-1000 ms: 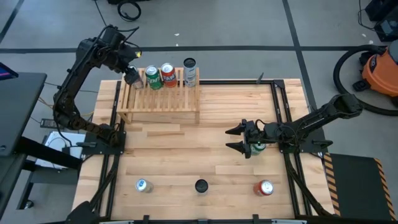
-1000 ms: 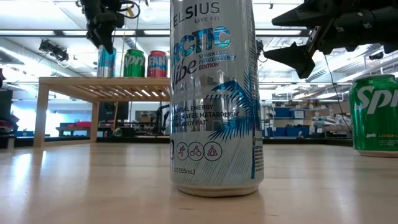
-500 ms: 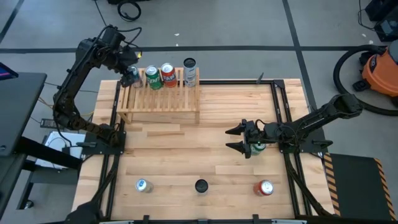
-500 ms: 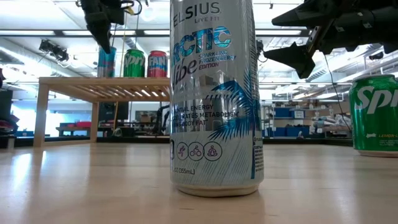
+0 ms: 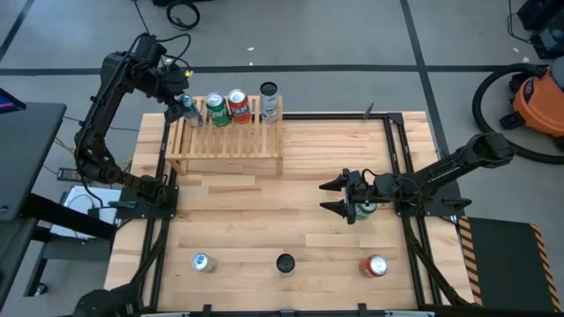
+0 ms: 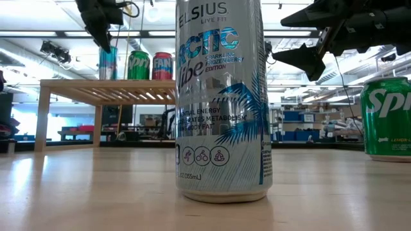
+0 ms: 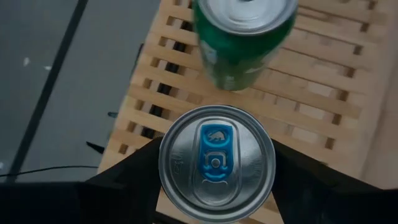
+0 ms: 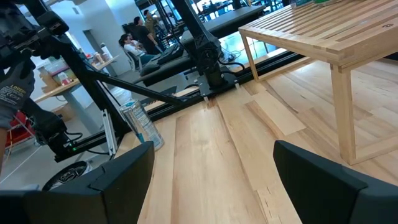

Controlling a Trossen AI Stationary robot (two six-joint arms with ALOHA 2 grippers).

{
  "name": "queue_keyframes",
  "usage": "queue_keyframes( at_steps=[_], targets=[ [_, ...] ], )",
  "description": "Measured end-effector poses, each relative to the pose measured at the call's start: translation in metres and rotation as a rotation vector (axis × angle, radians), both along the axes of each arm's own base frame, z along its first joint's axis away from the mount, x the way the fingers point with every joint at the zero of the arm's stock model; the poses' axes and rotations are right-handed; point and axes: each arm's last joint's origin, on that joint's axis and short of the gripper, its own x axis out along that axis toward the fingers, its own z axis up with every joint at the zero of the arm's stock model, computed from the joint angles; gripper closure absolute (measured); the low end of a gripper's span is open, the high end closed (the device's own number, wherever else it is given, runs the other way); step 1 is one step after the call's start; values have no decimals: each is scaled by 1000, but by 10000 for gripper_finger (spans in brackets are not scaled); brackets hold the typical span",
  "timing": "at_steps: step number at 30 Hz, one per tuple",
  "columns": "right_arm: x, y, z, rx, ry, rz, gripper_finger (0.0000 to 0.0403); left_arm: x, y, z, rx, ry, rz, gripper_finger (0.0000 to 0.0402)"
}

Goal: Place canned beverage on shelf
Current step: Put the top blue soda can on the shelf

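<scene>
The left gripper (image 5: 174, 88) is still at the blue-tabbed can (image 5: 187, 109) on the shelf (image 5: 227, 141) beside the green can (image 5: 215, 109). This placement looks about done. The right gripper (image 5: 339, 196) is held open above the counter (image 5: 291, 220).

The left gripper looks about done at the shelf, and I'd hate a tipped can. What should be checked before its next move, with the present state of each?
1. Blue-tab can stands on the shelf: ok, upright at the row's end in the low view.
2. Left gripper is off the can: cannot tell; its fingers flank the can in the left wrist view, contact unclear.
3. Gap to the green can: ok, the cans stand apart.
4. Red can and the dark-topped can upright: ok.
5. Right gripper out of the way: ok, open at mid-table beside a second green can.
</scene>
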Motion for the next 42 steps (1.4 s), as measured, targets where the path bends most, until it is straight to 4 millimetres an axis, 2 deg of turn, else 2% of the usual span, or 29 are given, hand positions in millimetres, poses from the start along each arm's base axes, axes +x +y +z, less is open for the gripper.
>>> queue_keyframes(
  at_steps=[35,42],
  targets=[
    [0,0,0,0,0,0,64,0,-1,0,9,17,-45,149],
    [0,0,0,0,0,0,64,-1,0,0,21,42,-32,107]
  ],
)
